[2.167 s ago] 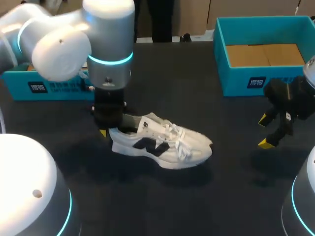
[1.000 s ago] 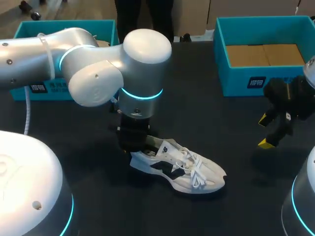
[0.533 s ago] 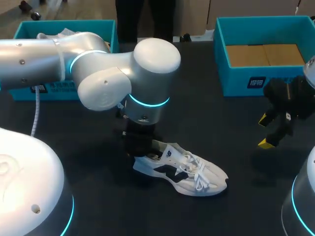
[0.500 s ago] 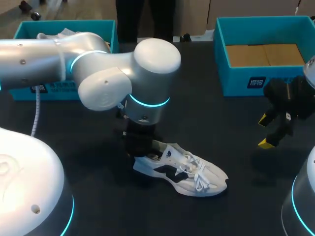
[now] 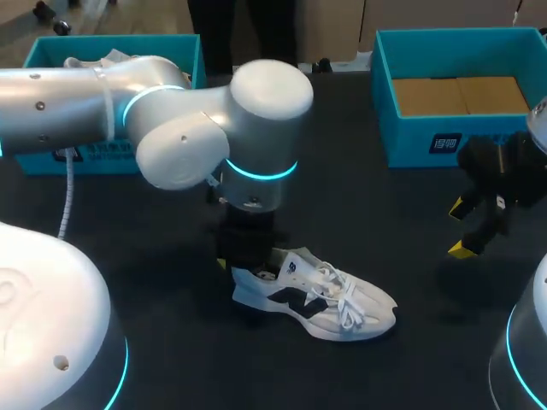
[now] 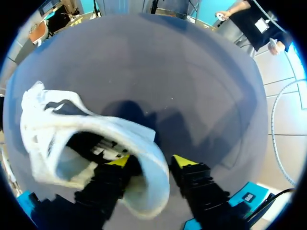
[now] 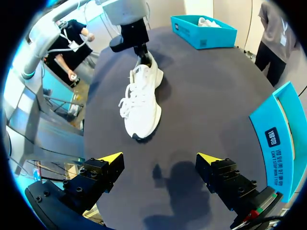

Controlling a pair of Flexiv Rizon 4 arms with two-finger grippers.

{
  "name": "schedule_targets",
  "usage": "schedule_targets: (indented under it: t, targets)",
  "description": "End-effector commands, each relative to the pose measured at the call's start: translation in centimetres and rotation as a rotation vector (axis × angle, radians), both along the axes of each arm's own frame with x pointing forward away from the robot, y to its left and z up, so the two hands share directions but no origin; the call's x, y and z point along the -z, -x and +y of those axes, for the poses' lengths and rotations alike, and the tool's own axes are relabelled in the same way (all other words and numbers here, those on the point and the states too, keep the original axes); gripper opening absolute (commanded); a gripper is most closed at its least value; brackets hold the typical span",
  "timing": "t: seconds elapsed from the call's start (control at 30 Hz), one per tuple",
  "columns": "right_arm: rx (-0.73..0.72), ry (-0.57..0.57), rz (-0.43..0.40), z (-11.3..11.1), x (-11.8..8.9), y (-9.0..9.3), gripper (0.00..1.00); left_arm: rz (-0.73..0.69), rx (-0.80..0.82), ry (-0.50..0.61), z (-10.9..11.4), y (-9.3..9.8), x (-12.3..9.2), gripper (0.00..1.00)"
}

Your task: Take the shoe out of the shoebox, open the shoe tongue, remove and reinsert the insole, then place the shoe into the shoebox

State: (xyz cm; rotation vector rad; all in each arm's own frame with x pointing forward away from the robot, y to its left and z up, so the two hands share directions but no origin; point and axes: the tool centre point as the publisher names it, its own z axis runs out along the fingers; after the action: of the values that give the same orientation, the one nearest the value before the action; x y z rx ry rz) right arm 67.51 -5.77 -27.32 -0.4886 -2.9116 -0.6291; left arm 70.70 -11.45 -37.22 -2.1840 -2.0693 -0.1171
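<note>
A white sneaker [image 5: 316, 299] with black side marks lies on the dark table, toe pointing right. My left gripper [image 5: 248, 260] stands over its heel. In the left wrist view the sneaker [image 6: 96, 129] shows its open mouth, and my left gripper [image 6: 149, 161] straddles the heel wall, one finger inside and one outside, spread apart and open. My right gripper [image 5: 461, 229] hangs open to the right, holding nothing. From the right wrist view the sneaker [image 7: 141, 103] lies well ahead of my right gripper [image 7: 158, 160], with the left gripper [image 7: 139, 48] at its heel.
A teal shoebox [image 5: 427, 128] with a cardboard floor stands at the back right, its wall [image 7: 283, 129] beside my right gripper. A second teal box [image 5: 111, 43] at the back left holds another white shoe [image 7: 206, 21].
The left arm carried the sneaker rightward and toward the front, then stopped. In the last half second its fingers spread apart at the heel. The right arm has not moved.
</note>
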Motion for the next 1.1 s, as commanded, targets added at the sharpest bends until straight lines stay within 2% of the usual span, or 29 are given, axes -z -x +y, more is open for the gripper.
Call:
schedule_targets:
  t: [0.03,0.17,0.33,0.47,0.53,0.93,0.97,1.03,1.1]
  targets:
    - [0.000,0.002,-0.001,0.0,0.1,0.1,1.00,-0.014,-0.002,0.094,2.3,0.9,-4.0,1.00]
    - [0.000,0.002,-0.001,0.0,0.1,0.1,1.00,0.040,-0.078,0.169,2.9,1.3,-7.0,1.00]
    - [0.000,0.002,-0.001,0.0,0.1,0.1,1.00,0.210,-0.263,0.362,4.0,2.5,-10.6,1.00]
    - [0.000,0.002,-0.001,0.0,0.1,0.1,1.00,0.284,-0.538,0.502,5.1,3.5,-12.6,1.00]
    - [0.000,0.002,-0.001,0.0,0.1,0.1,1.00,0.318,-0.681,0.443,5.7,3.6,-12.8,1.00]
    - [0.000,0.002,-0.001,0.0,0.1,0.1,1.00,0.318,-0.681,0.443,5.7,3.6,-12.8,1.00]
    - [0.000,0.002,-0.001,0.0,0.1,0.1,1.00,0.307,-0.775,0.467,5.8,3.1,-13.1,1.00]
    - [0.000,0.002,-0.001,0.0,0.1,0.1,1.00,0.283,-0.857,0.489,6.3,2.8,-13.0,1.00]
    - [0.000,0.002,-0.001,0.0,0.1,0.1,1.00,0.330,-0.936,0.507,6.9,2.8,-12.7,1.00]
